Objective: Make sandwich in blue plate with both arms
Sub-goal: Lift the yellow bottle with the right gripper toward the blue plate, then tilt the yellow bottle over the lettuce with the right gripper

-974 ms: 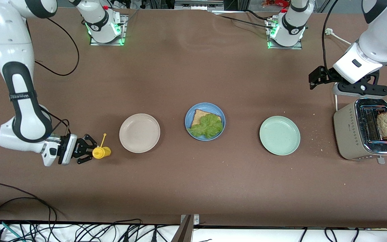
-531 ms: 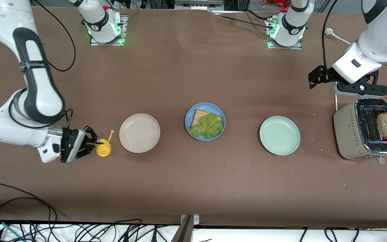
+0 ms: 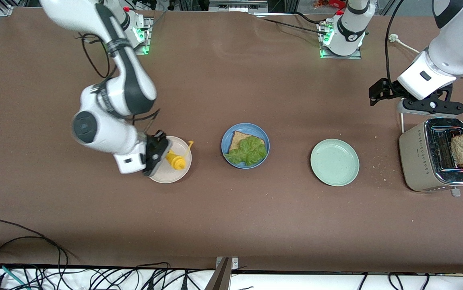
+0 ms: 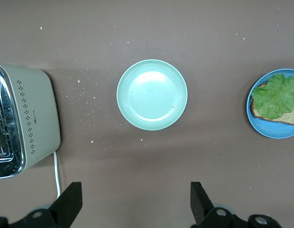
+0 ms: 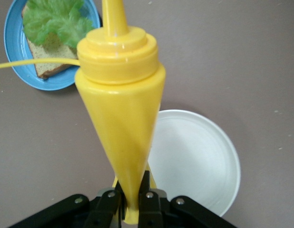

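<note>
The right gripper (image 3: 160,152) clamps a yellow plastic squeeze bottle (image 3: 174,159) above the round beige plate (image 3: 157,175), apparently carrying sauce to the round blue plate (image 3: 226,137) beside it, where bread and green lettuce (image 3: 248,150) lie. Next: aim the nozzle over the lettuce. The left gripper (image 4: 135,204) waits, jaws wide, above the table near the toaster.

Right gripper (image 3: 160,155) aloft, jaws clamped tight; left gripper (image 4: 135,202) raised, waiting, jaws wide apart.

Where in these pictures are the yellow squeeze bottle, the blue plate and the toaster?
yellow squeeze bottle (image 5: 121,118): right wrist view, on its body.
blue plate (image 3: 227,139): front view, on its bare rim.
toaster (image 3: 414,159): front view, on its side wall.
</note>
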